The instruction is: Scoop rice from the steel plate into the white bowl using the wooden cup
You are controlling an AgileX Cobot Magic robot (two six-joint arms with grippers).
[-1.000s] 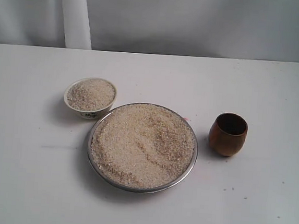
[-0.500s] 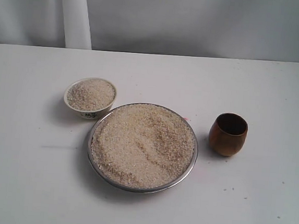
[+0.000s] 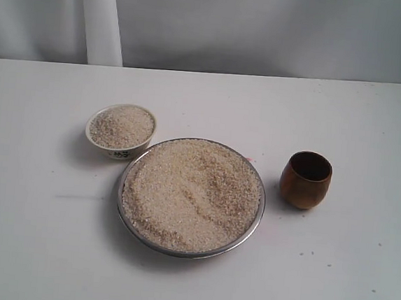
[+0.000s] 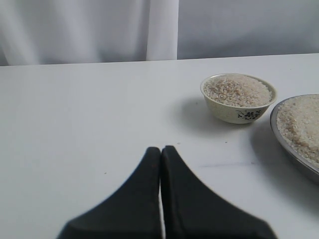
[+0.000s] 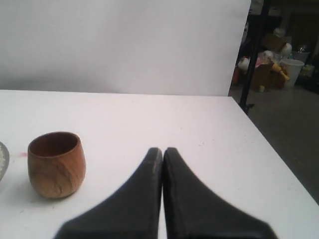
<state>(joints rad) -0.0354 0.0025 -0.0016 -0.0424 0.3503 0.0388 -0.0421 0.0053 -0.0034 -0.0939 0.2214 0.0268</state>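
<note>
The steel plate (image 3: 253, 228) lies mid-table, heaped with rice (image 3: 193, 195). Up and left of it stands the white bowl (image 3: 119, 151), also full of rice; the left wrist view shows the bowl (image 4: 234, 113) and the plate's rim (image 4: 294, 149). To the right of the plate the wooden cup (image 3: 305, 180) stands upright and looks empty; it appears in the right wrist view too (image 5: 56, 165). My left gripper (image 4: 161, 148) is shut on nothing, well short of the bowl. My right gripper (image 5: 162, 149) is shut on nothing, beside the cup and apart from it. Neither arm shows in the exterior view.
A few stray grains dot the white table (image 3: 331, 263) near the front. The table's right edge (image 5: 279, 154) drops to the floor, with clutter (image 5: 271, 64) beyond. A white curtain (image 3: 99, 18) hangs behind the table.
</note>
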